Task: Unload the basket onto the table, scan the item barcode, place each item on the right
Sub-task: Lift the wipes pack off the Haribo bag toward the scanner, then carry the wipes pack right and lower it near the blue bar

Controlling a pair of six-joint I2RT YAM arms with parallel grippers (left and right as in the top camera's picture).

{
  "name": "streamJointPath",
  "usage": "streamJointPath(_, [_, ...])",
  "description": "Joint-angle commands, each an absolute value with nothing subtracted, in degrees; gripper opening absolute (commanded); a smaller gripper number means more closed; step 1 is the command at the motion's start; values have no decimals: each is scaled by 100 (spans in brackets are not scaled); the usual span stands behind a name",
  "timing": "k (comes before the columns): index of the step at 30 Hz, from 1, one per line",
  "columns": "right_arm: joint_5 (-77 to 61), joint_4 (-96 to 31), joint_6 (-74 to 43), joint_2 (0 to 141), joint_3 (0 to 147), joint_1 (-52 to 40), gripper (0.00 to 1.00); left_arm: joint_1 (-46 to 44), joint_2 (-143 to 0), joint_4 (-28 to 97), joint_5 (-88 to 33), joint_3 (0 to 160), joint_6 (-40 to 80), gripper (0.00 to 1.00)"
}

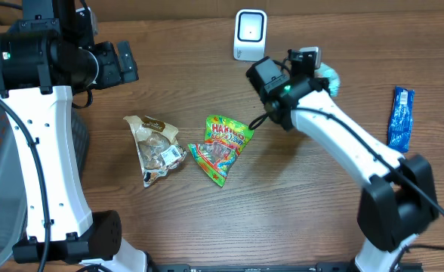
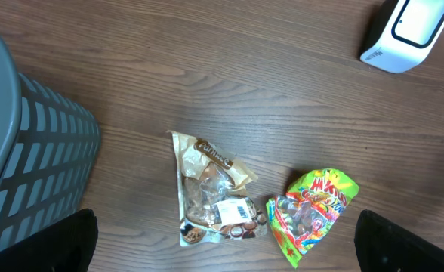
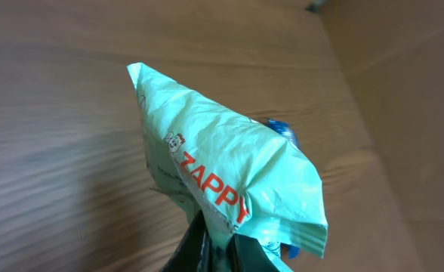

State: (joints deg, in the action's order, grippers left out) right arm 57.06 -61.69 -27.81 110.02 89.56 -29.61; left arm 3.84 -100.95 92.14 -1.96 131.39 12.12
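**A:** When the table is read from the left, what is found first?

**B:** A grey basket (image 2: 26,151) is seen at the edge. The left gripper (image 1: 124,64) is held above the table, jaws spread wide. A brown snack bag (image 1: 155,147) and a gummy bag (image 1: 220,147) are laid just beside each other.

**A:** And the item to be scanned?

**B:** A mint-green bag (image 3: 229,181) is pinched by the right gripper (image 3: 220,253) and held off the table, just right of the white scanner (image 1: 250,34). A blue packet (image 1: 402,117) is seen far right.
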Motion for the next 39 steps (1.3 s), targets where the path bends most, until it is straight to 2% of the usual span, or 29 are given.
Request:
streamJointPath(1, [6163,-6198,-2388,11277,8932,-2762,4,362,-10001,9212,-255,13139,1310,100])
streamJointPath(4, [5913,-6200,-2320,11308,8932,-2799,4,362,-10001,9212,-255,13139,1310,99])
streamJointPath(7, [4779,-6276,-1955,11330,8930,-2919,4,362,-10001,9212,-255,13139,1310,100])
streamJointPath(9, [4506,-6482,-1973,11421,8930,-2991,4,362,-10001,9212,-255,13139,1310,100])
streamJointPath(14, [4880,-6748,-2001,11813,8930,-3076,4,362,-10001,9212,-255,13139,1310,100])
streamJointPath(18, [5813,-7192,-2794,11966,8930,-3068,4,362,-10001,9212,-255,13139,1310,100])
streamJointPath(21, [5828,-7365,-2985,11966,8930,-3050,4,362,-10001,9212,-255,13139,1310,100])
streamJointPath(28, [3660,-7122,-2978,11966,8930,-3092,4,362,-10001,9212,-255,13139,1310,100])
streamJointPath(31, [3186,-7118,-2974,11966,8930,-3192,4,362,-10001,9212,-255,13139,1310,100])
streamJointPath(32, [3068,-7122,-2956,11966,8930,-3236,9,362,-10001,9212,-255,13139,1310,100])
streamJointPath(33, [2947,-7120,-2956,11966,8930,-3297,19,362,-10001,9212,-255,13139,1310,100])
streamJointPath(34, [2694,-7120,-2840,11966,8930,-3391,34,362,-10001,9212,-255,13139,1310,100])
streamJointPath(37, [2145,-7113,-2451,11966,8932,-3524,50,362,-10001,9212,-255,13139,1310,100])
streamJointPath(39, [1669,-7116,-2349,11959,8954,-3612,55,362,-10001,9212,-255,13139,1310,100])
